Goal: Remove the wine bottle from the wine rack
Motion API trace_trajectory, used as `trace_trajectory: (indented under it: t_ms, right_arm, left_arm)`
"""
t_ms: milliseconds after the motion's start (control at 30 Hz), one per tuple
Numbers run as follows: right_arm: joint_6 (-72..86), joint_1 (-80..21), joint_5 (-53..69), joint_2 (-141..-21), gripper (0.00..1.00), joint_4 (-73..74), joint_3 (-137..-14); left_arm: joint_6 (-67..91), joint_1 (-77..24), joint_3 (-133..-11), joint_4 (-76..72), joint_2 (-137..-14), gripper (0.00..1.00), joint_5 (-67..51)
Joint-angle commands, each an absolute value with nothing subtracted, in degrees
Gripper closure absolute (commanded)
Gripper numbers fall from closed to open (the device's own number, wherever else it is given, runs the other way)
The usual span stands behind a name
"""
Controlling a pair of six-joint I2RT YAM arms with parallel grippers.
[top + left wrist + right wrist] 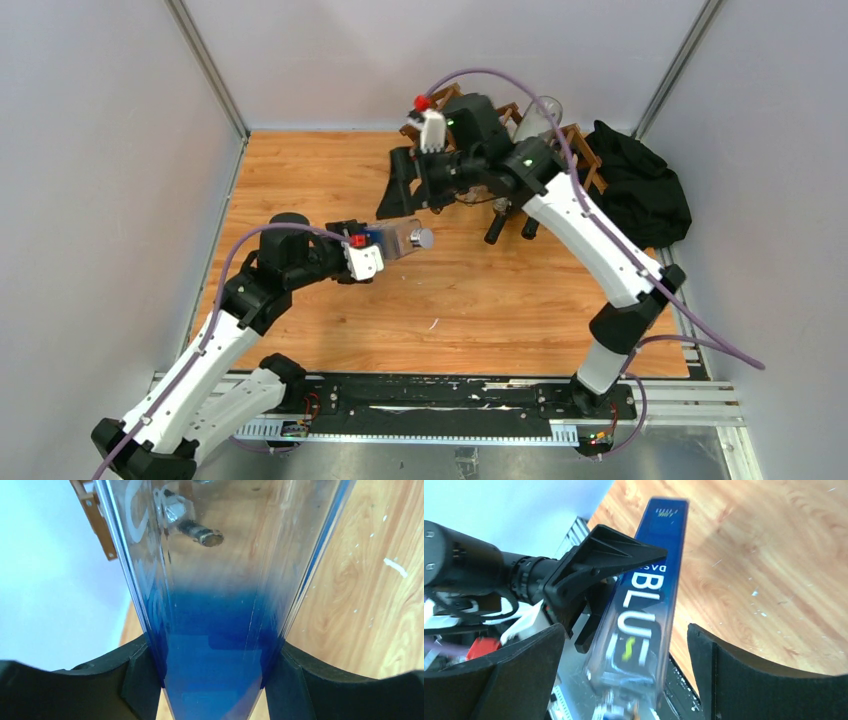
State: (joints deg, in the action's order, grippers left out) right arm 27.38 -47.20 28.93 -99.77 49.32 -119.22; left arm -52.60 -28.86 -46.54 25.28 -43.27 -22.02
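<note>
My left gripper (pixel 385 243) is shut on a square wine bottle (pixel 398 239), clear with a blue base end and white lettering. It holds the bottle tilted, cap end up, above the wooden floor, off the rack. In the left wrist view the bottle (pixel 215 580) is clamped between both fingers (pixel 140 680). My right gripper (pixel 410 208) is open just behind the bottle. In the right wrist view its fingers (pixel 744 680) stand either side of the bottle (pixel 644 605) with gaps. The brown lattice wine rack (pixel 580 147) stands at the back, partly hidden by my right arm.
A clear bottle (pixel 540 115) and two dark bottle necks (pixel 496 230) remain in the rack. A black cloth heap (pixel 640 190) lies at the back right. Grey walls close in the sides, and a black rail (pixel 450 405) runs along the near edge.
</note>
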Motion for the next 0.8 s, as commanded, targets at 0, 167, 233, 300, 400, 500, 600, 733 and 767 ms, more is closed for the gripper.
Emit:
trace_trajectory:
  t_ms: [0, 167, 233, 300, 400, 500, 600, 733, 767]
  right_arm:
    - [27.5, -42.1, 32.2, -92.0, 0.04, 42.4, -114.9]
    - [29.1, -37.0, 33.8, -86.6, 0.03, 36.8, -108.8]
    - [29.6, -35.4, 34.6, -84.7, 0.02, 34.6, -106.3]
    - [29.3, -34.8, 35.3, -83.1, 0.02, 32.9, -103.7]
    - [28.7, -34.7, 38.8, -81.8, 0.01, 29.5, -100.6]
    - [28.2, -34.7, 43.3, -80.0, 0.01, 24.9, -97.3]
    - [28.9, -34.9, 45.9, -78.0, 0.01, 19.3, -93.2]
    - [31.1, -36.4, 47.1, -77.1, 0.01, 9.7, -90.6]
    - [31.3, -36.9, 47.1, -77.5, 0.01, 8.5, -90.7]
  left_arm:
    - [-38.1, -28.8, -53.2, 13.6, -44.2, 1.0, -18.9]
    - [-24.4, -28.8, -57.6, 12.2, -46.8, 1.0, -18.7]
    - [-19.7, -28.8, -59.5, 12.6, -47.8, 1.0, -18.9]
    - [-15.9, -28.5, -61.7, 13.6, -49.0, 1.0, -20.1]
    - [-8.9, -27.0, -64.5, 14.1, -50.6, 1.0, -23.7]
    - [-2.5, -24.1, -69.1, 15.3, -53.0, 1.0, -30.1]
    - [4.1, -21.7, -73.5, 15.8, -55.1, 1.0, -37.2]
    - [11.1, -20.5, -75.5, 16.2, -57.1, 1.0, -48.1]
    - [12.8, -20.5, -75.2, 15.8, -57.4, 1.0, -50.8]
